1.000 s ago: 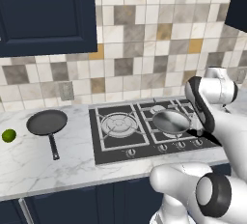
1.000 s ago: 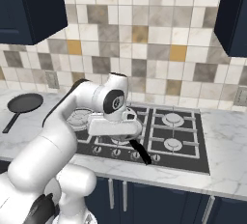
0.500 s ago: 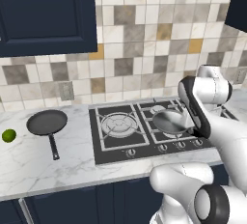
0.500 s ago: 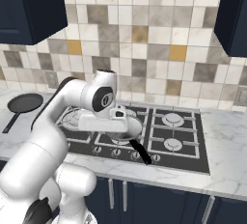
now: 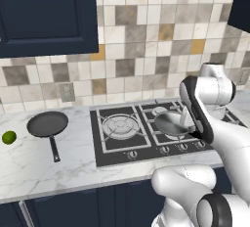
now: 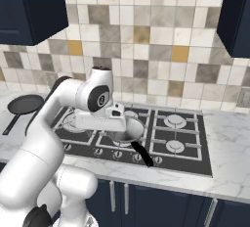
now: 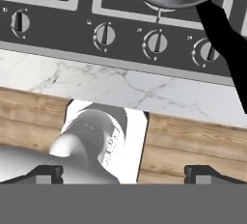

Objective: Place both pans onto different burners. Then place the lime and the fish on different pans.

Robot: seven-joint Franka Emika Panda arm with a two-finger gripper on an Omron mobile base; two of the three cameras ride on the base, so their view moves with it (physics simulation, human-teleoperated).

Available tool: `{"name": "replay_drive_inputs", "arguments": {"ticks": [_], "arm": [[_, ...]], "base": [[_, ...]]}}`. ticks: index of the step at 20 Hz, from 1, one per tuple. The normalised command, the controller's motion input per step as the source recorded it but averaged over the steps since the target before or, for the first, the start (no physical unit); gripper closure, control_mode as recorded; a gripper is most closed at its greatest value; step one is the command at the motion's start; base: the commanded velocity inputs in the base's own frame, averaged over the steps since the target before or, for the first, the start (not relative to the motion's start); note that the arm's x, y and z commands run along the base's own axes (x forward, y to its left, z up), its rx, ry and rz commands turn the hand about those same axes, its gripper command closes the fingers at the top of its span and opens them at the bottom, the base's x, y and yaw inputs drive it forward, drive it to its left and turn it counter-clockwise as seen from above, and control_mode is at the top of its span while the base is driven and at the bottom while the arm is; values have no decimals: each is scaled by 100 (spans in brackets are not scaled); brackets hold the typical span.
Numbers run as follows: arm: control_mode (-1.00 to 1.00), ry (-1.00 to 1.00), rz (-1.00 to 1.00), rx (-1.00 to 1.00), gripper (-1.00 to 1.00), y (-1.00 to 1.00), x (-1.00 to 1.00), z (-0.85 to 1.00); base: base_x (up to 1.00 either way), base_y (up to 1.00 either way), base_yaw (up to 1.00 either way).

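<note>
The grey pan (image 5: 171, 123) (image 6: 128, 130) rests on a front burner of the black cooktop (image 5: 113, 151), its black handle (image 6: 142, 153) (image 7: 226, 37) pointing at the counter's front edge. My gripper (image 7: 124, 172) hovers open above the front knobs, beside that handle, with nothing between its fingertips (image 7: 48, 172). The black pan (image 5: 47, 124) (image 6: 24, 104) lies on the marble counter left of the cooktop, handle toward the front. The lime (image 5: 9, 137) sits at the far left of the counter. Another burner (image 5: 117, 123) stands bare. The fish is out of view.
Two bare burners (image 6: 175, 120) lie on the cooktop's right side. A row of knobs (image 7: 155, 43) runs along its front. A tiled wall backs the counter; dark cabinets (image 5: 46, 15) and a hood hang above. My own arm (image 5: 205, 108) covers the cooktop's right part.
My hand has drawn a little up and away from the grey pan's handle, jaws still open. The grey pan stays on its burner; black pan and lime have not moved.
</note>
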Motion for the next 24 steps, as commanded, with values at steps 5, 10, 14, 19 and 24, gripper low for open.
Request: {"name": "replay_drive_inputs", "arguments": {"ticks": [5, 10, 14, 19, 24], "arm": [[-100, 0, -4, 0, -100, 4, -2, 16], [-100, 0, -6, 0, -100, 3, 0, 20], [-100, -3, -8, -2, -100, 11, 0, 12], [-100, -4, -12, -4, -100, 16, 0, 4], [100, -1, -2, -1, -100, 2, 0, 0]], "base": [[0, 0, 0], [0, 0, 0], [0, 0, 0], [0, 0, 0], [-10, 21, -6]]}}
